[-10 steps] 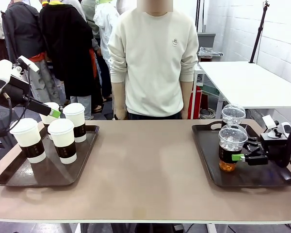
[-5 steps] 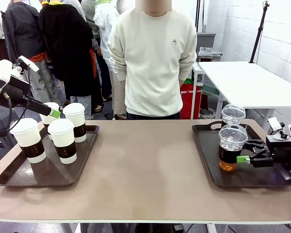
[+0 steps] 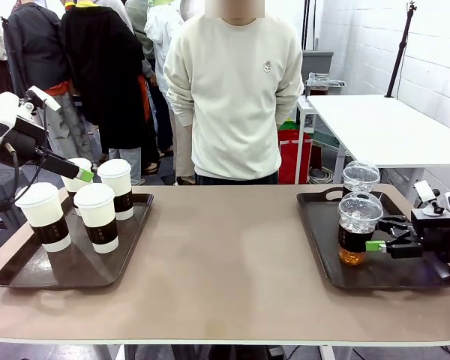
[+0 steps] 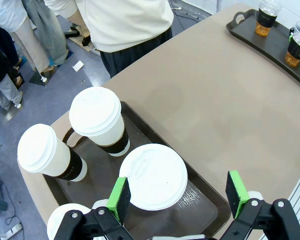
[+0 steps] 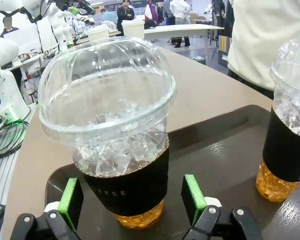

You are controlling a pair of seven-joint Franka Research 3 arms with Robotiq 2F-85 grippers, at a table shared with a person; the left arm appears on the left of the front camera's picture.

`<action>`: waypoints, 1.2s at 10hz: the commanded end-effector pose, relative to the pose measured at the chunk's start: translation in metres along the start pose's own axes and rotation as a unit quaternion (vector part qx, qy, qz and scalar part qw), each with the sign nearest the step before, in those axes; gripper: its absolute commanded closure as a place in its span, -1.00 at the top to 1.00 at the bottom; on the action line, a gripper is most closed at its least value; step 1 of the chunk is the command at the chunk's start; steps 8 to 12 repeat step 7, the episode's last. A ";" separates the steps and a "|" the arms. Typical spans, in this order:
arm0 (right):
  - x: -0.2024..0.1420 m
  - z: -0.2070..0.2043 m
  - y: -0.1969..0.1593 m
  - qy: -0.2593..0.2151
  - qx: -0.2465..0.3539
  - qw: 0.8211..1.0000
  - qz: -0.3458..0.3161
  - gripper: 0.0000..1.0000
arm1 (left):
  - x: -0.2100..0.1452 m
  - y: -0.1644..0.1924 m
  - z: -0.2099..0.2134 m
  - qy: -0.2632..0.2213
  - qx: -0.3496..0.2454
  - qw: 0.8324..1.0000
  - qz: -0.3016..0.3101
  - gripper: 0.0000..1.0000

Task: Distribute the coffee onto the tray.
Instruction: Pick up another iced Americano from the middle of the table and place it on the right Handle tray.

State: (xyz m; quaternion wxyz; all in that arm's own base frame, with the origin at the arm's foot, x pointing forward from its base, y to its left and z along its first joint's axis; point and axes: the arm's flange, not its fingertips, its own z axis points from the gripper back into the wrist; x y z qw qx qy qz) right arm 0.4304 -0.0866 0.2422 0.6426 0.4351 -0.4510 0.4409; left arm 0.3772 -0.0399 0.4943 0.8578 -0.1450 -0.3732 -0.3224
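Starting at my left, I judge that side done for now: four paper cups stand on the left tray [image 3: 22, 277], and my left claw [image 4: 180, 190] hangs spread above them, holding nothing. Directly under it sits the near paper cup [image 4: 153, 176], its flat white plastic lid smooth and round; two more lidded cups [image 4: 99, 120] stand beyond the fingers, matte white card in dark brown sleeves.

Across the bare brown tabletop [image 3: 225, 255], my right claw [image 5: 132, 200] is also spread wide, its green pads [image 5: 193, 197] just short of the near iced cup [image 5: 115, 135] on the right tray [image 3: 382, 281]. I read this as either a release or an approach; I cannot tell which. That cup is clear ribbed plastic, dome-lidded, ice over amber liquid. The second iced cup [image 5: 290, 120] stands beyond, apart. Any grip should land on the sleeve.
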 end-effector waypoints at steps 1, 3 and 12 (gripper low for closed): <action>0.000 -0.001 -0.002 -0.002 0.003 1.000 0.001 1.00 | -0.001 0.001 0.000 0.000 -0.004 1.000 0.002 1.00; 0.000 -0.001 -0.002 -0.002 0.003 1.000 0.001 1.00 | -0.001 0.001 0.000 0.000 -0.004 1.000 0.002 1.00; 0.000 -0.001 -0.002 -0.002 0.003 1.000 0.001 1.00 | -0.001 0.001 0.000 0.000 -0.004 1.000 0.002 1.00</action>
